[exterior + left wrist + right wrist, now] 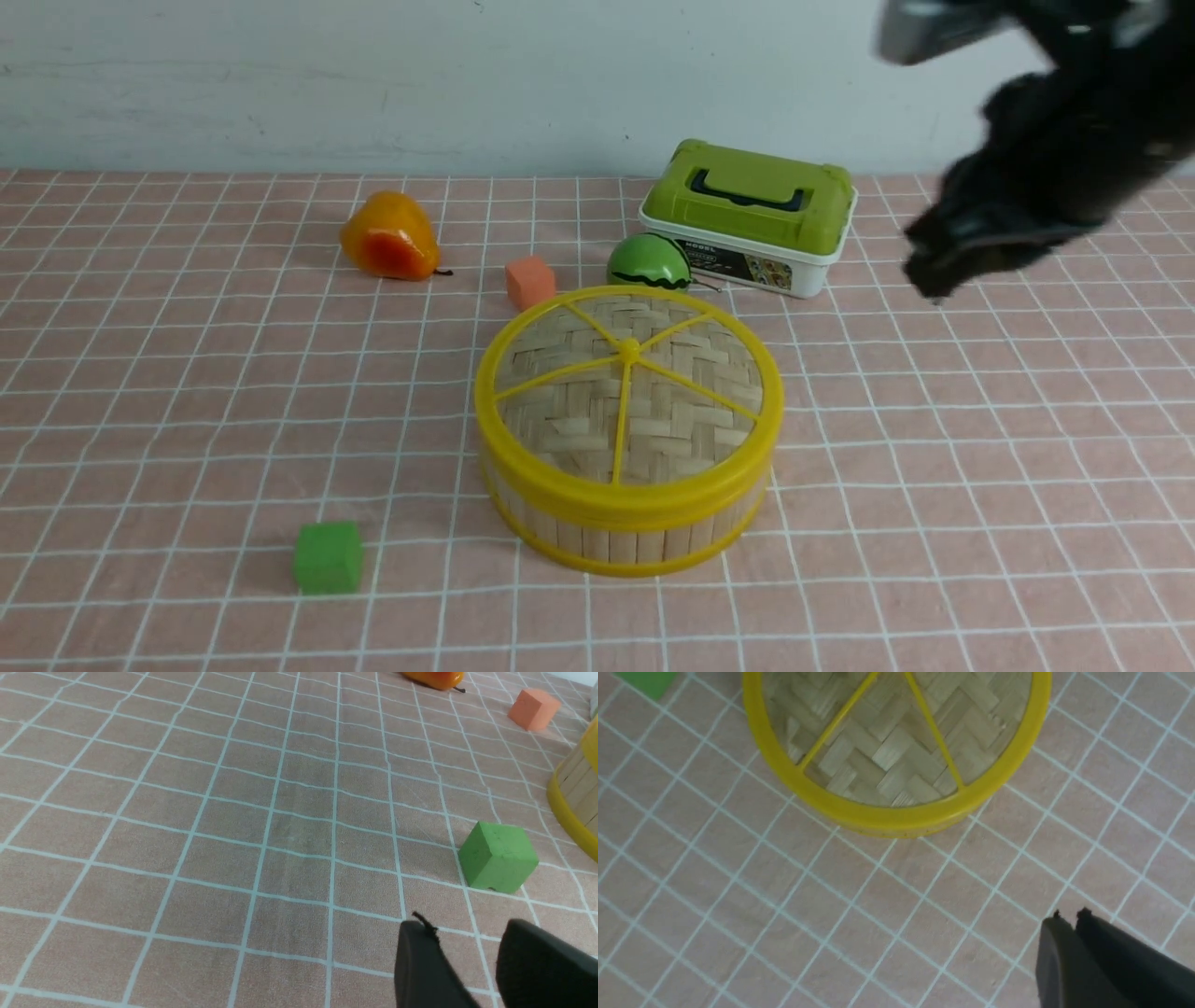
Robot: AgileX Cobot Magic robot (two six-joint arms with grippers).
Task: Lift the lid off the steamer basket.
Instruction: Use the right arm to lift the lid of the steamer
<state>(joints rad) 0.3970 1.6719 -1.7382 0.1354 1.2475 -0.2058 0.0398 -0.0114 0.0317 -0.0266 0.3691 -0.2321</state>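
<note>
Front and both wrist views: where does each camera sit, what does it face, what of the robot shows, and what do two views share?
Front: between the arms, facing forward at the lid on the steamer basket; blurred right arm shows.
Left wrist: low over the cloth, facing the green cube; left gripper shows.
Right wrist: looking down on the lid; right gripper shows.
Shared: green cube, in front and left wrist.

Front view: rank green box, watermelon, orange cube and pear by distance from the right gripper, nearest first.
1. Green box: back right, closest to the right gripper.
2. Watermelon: just left of the box.
3. Orange cube: further left, near centre.
4. Pear: back left, farthest.
</note>
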